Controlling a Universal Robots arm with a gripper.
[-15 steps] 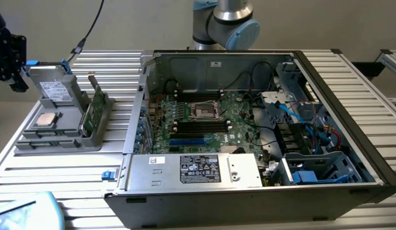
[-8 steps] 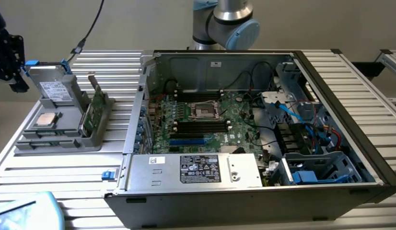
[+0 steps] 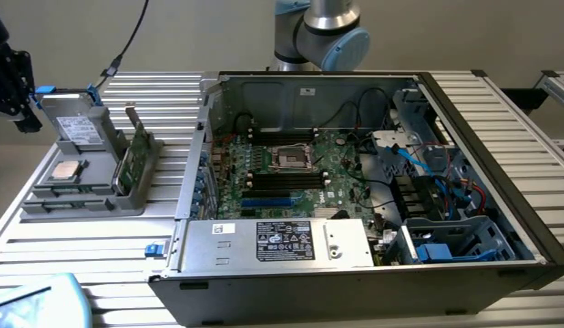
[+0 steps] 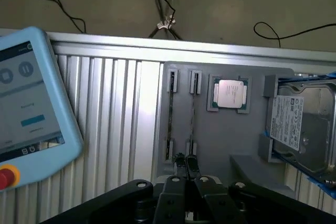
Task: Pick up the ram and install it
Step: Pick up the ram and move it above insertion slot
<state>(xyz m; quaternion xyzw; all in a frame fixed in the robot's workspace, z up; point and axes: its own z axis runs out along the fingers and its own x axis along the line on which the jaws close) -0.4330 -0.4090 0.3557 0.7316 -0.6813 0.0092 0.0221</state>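
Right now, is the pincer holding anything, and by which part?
Nothing. The pincer is bare, apart from the memory stick, which stands in the gray tray.

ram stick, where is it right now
The ram stands on edge in the gray tray on the exterior view's left, on the near side of the silver processor.

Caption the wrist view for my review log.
Pincer hovering over a grey holder carrying two edge-on ram sticks, a processor and a hard drive, teach pendant alongside.

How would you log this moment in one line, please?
gripper: shut, empty, near tray | ram: upright in tray slot, ungrasped | computer case: open
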